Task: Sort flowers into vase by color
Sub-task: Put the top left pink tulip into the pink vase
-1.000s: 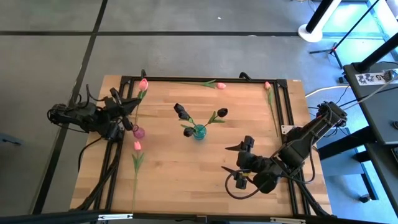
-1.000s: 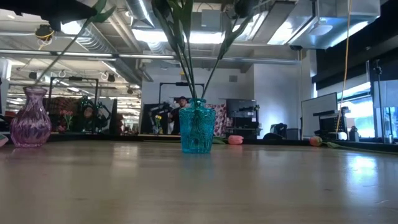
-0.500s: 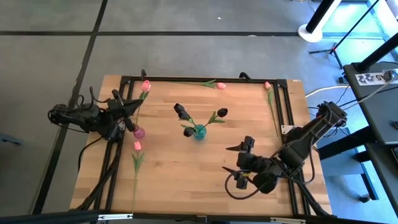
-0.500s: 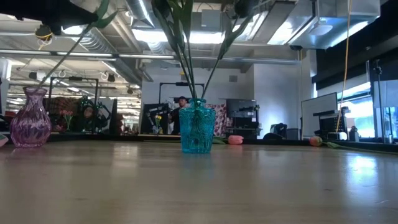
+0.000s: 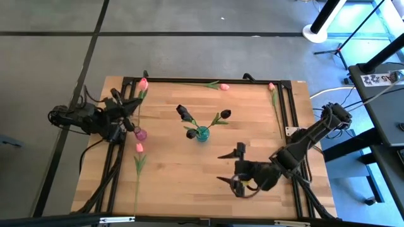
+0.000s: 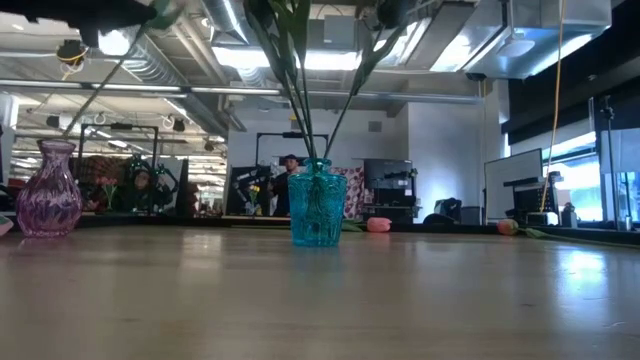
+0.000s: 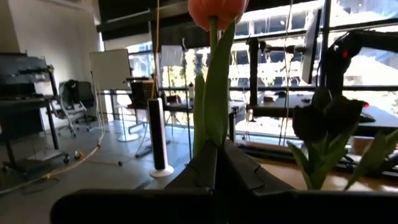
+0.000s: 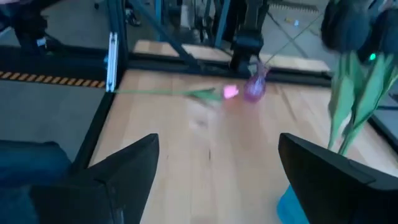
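Observation:
My left gripper point(image 5: 130, 108) is at the table's left side, shut on a pink tulip point(image 7: 216, 87) with its head point(image 5: 142, 83) toward the far edge. In the low view its stem point(image 6: 100, 90) slants up out of the purple vase point(image 6: 54, 190). The teal vase point(image 5: 202, 133) at mid-table holds four dark tulips point(image 5: 183, 112) by their stems. My right gripper point(image 5: 228, 168) is open over the bare near-right table, touching nothing. Three more pink tulips lie flat: one point(image 5: 138, 157) near the purple vase point(image 5: 141, 133), one point(image 5: 218, 85) along the far edge, one point(image 5: 273, 94) far right. My left gripper pinches the pink tulip's stem and leaf point(image 7: 214, 146) between its two fingers, well below the head point(image 7: 217, 9). The fingers come level from the table's left side and lie across the stem. The tulip stands tilted, its lower end going down into the purple vase's mouth point(image 6: 62, 142).
A black frame point(image 5: 208, 80) runs along the far, left and right edges of the wooden table. Cables point(image 5: 113, 170) trail along the left side. Bare wood point(image 5: 183, 176) lies between the teal vase and the near edge. The room beyond holds desks and equipment.
My right gripper has moved toward the table's left and slightly toward the near edge, staying open. The head of the held pink tulip has swung a little toward the table's left and far edges.

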`<move>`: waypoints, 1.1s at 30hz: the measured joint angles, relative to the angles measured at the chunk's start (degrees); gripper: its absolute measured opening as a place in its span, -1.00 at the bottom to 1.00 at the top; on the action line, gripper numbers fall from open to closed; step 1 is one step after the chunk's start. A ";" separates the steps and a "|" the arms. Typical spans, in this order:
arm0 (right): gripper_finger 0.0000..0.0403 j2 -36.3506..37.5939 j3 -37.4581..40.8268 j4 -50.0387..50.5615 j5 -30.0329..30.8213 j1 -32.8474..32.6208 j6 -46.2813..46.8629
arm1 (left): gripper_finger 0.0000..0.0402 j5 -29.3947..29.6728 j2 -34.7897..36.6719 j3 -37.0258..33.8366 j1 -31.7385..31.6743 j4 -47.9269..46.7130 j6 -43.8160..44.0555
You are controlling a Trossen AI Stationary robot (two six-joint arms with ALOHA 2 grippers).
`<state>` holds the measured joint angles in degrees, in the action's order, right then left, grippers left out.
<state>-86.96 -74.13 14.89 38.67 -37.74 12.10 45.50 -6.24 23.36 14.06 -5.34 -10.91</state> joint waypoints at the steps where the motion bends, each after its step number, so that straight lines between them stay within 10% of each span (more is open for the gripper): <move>1: 0.64 0.00 -0.01 -0.90 -0.50 0.77 -1.01 | -0.98 -0.02 -0.02 1.00 0.00 -0.02 -0.68; 6: 0.64 -0.68 0.00 -6.38 -0.76 4.18 -5.29 | -0.98 -2.30 0.00 5.87 0.00 3.21 -2.72; 20: 0.64 -8.56 0.00 -20.61 -10.19 5.49 -6.90 | -0.98 -38.53 -13.85 5.98 0.10 21.78 9.22; 33: 0.64 -14.03 0.00 -41.80 3.34 6.82 -9.53 | -0.98 -39.39 -46.05 5.90 12.08 61.37 -0.58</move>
<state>-100.99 -74.13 -26.91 42.01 -30.92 2.57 6.11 -52.29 29.26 26.14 56.03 -11.49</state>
